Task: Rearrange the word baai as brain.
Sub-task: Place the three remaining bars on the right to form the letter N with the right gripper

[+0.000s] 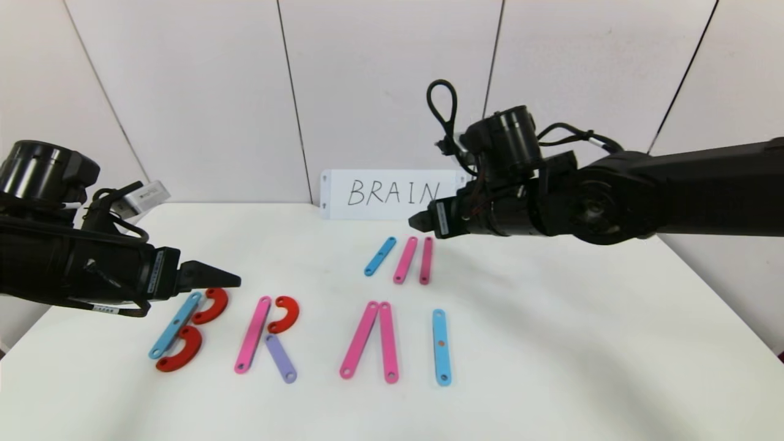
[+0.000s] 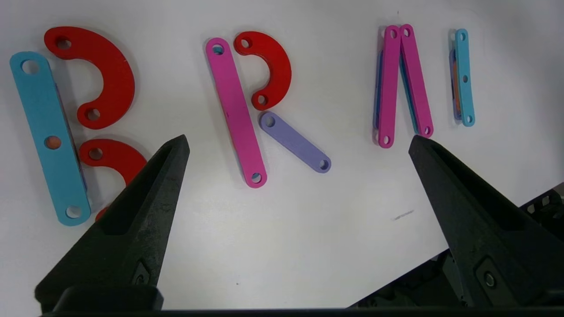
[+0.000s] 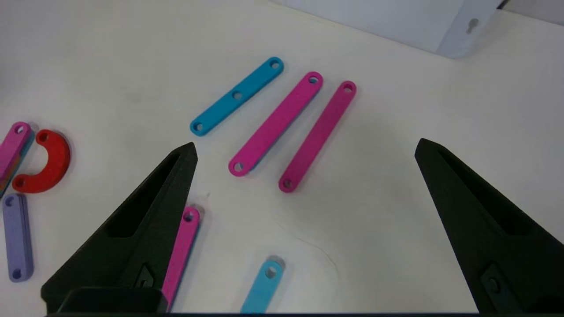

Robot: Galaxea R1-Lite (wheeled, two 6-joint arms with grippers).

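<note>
A row of flat-piece letters lies near the table's front. B is a blue strip [image 1: 175, 324] with two red curves [image 1: 212, 305]. R is a pink strip [image 1: 253, 334], a red curve [image 1: 285, 313] and a lilac strip [image 1: 281, 358]. A is two pink strips [image 1: 371, 340] joined at the top, with no crossbar. I is a blue strip [image 1: 441, 346]. Three loose strips lie behind: blue [image 1: 380, 256], pink [image 1: 405, 260], darker pink [image 1: 426, 260]. My left gripper [image 1: 236, 281] is open and empty above the B. My right gripper [image 1: 414, 222] is open and empty above the loose strips [image 3: 317, 135].
A white card [image 1: 392, 193] with handwritten BRAIN stands at the table's back edge. The table's front edge [image 2: 484, 233] shows in the left wrist view. Bare tabletop lies to the right of the blue I strip.
</note>
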